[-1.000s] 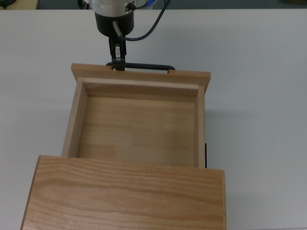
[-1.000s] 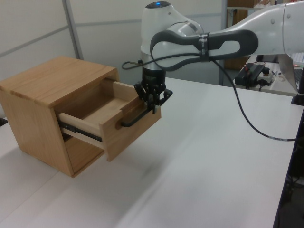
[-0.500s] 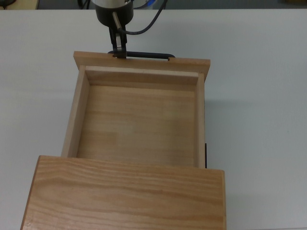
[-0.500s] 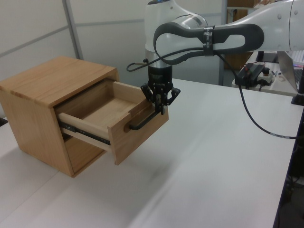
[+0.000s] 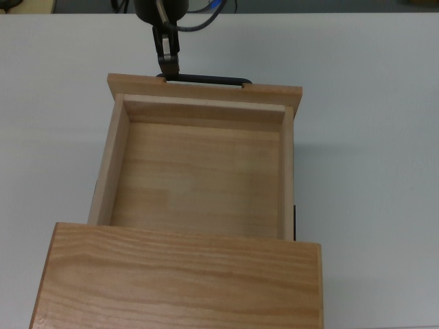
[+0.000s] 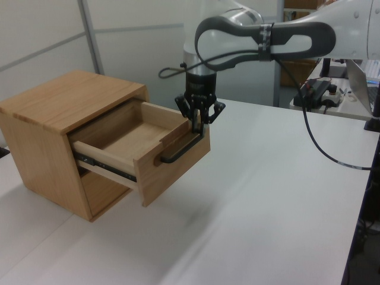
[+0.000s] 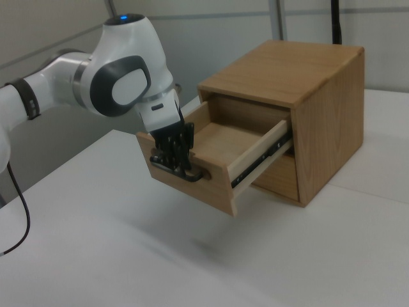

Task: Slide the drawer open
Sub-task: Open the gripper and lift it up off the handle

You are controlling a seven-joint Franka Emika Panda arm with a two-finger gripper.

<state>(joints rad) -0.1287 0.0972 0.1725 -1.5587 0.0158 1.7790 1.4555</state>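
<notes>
Fingers at the top view's upper left have let go of our thin black bar handle, which runs sideways across the light pine drawer.

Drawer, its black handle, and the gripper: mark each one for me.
drawer (image 5: pixel 199 185), top view, on its bare inside floor.
black handle (image 5: pixel 212 79), top view, on the bar's middle.
gripper (image 6: pixel 198 123), left view, between the fingers at the handle.
</notes>
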